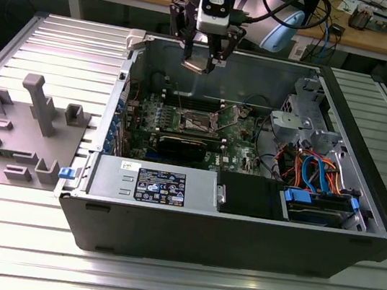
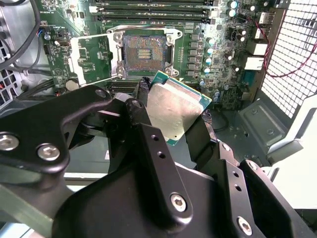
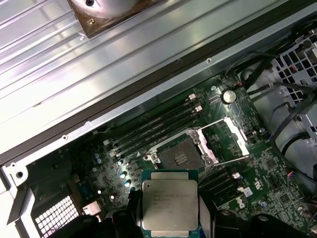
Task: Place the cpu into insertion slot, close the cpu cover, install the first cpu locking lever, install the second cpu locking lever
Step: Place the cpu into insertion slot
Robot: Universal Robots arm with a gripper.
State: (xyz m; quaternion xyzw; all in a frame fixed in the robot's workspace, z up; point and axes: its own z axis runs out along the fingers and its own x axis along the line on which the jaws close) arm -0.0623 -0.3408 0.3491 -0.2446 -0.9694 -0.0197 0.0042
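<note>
One gripper hangs above the open computer case, its two jaws pinching one cpu. Below lies one empty insertion slot, its one cpu cover swung open.

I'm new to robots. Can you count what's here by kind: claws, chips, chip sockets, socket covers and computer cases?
gripper: 1
cpu, clamped in the gripper above the board: 1
socket, empty: 1
cpu cover, swung open beside the socket: 1
computer case, side open: 1
Total: 5
</note>
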